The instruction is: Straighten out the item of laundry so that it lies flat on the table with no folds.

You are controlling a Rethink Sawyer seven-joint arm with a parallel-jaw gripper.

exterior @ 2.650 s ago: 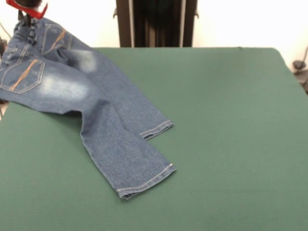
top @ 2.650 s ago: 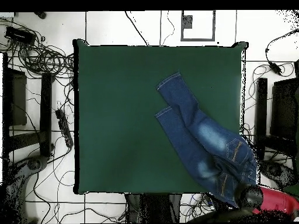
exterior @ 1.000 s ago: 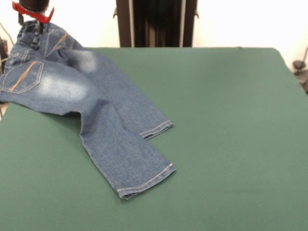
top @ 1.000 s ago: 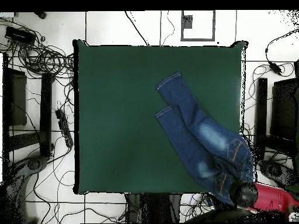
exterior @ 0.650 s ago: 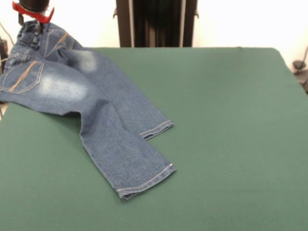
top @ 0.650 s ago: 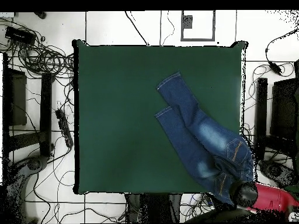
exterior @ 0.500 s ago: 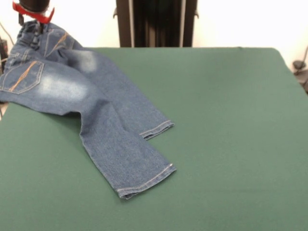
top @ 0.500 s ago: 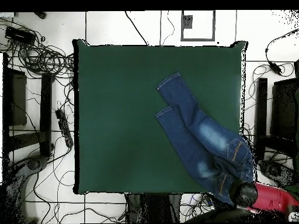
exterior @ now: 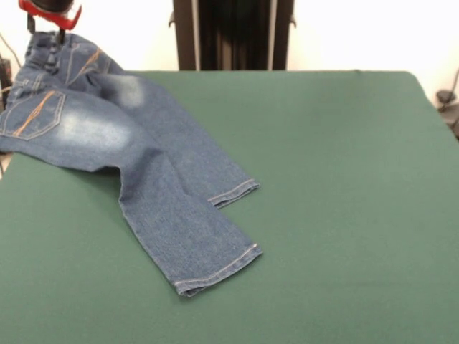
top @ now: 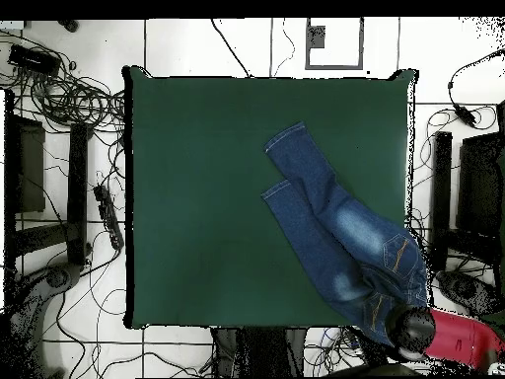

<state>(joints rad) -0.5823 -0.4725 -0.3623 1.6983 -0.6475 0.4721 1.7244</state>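
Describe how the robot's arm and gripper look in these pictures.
Little shows. In the front view the gripper appears only at the top edge: a black body with a bright red collar, and dark parts below it. From overhead, the arm is a red casing ending in a rounded black wrist. No cables or markings can be made out on it.

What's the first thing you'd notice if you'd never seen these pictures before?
The small blue jeans stand out most, sprawled across the left side of the big green table in the front view, legs pointing toward the middle. Their waistband end is lifted up at the table's far left corner, right under the red gripper, and hangs past the table's edge. The rest of the table is bare green cloth.
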